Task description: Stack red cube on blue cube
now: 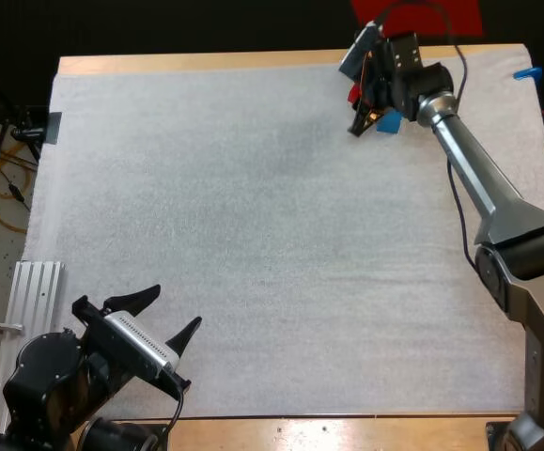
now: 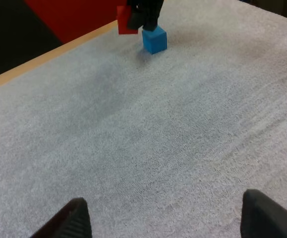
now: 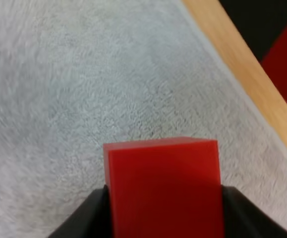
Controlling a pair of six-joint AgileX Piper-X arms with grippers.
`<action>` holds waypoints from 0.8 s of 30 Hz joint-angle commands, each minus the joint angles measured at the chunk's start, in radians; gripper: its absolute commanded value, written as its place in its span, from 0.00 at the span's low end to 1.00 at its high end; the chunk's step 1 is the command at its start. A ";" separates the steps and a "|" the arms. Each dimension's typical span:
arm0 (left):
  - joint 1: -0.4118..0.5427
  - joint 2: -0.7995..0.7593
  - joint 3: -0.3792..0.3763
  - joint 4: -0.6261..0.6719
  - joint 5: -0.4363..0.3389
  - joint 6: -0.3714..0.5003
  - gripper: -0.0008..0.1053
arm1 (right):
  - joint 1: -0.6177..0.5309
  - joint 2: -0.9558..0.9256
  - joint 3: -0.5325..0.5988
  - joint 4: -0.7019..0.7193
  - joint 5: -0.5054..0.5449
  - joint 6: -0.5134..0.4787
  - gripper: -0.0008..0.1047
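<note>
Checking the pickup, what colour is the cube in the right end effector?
It's the red cube, clearest in the right wrist view.

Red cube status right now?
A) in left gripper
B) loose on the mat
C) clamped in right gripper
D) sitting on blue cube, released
C: the red cube is pressed from both sides by the fingers of the right gripper, and the blue cube has a bare top.

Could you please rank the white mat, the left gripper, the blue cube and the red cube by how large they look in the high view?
1. white mat
2. left gripper
3. blue cube and red cube: both small and partly hidden by the right gripper, so I cannot rank them.
</note>
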 commanded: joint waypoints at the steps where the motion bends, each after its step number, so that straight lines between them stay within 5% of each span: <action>1: -0.005 0.001 -0.003 -0.006 -0.006 -0.012 0.60 | -0.010 -0.040 -0.008 0.019 -0.002 0.065 0.36; 8: -0.005 0.001 -0.003 0.004 -0.006 -0.012 0.60 | -0.030 -0.097 -0.008 0.096 0.020 0.251 0.36; 16: -0.005 0.001 -0.003 0.004 -0.006 -0.012 0.60 | -0.043 -0.097 0.000 0.137 0.136 0.555 0.36; 24: -0.005 0.001 -0.003 0.004 -0.006 -0.012 0.60 | -0.043 -0.086 0.000 0.139 0.147 0.848 0.36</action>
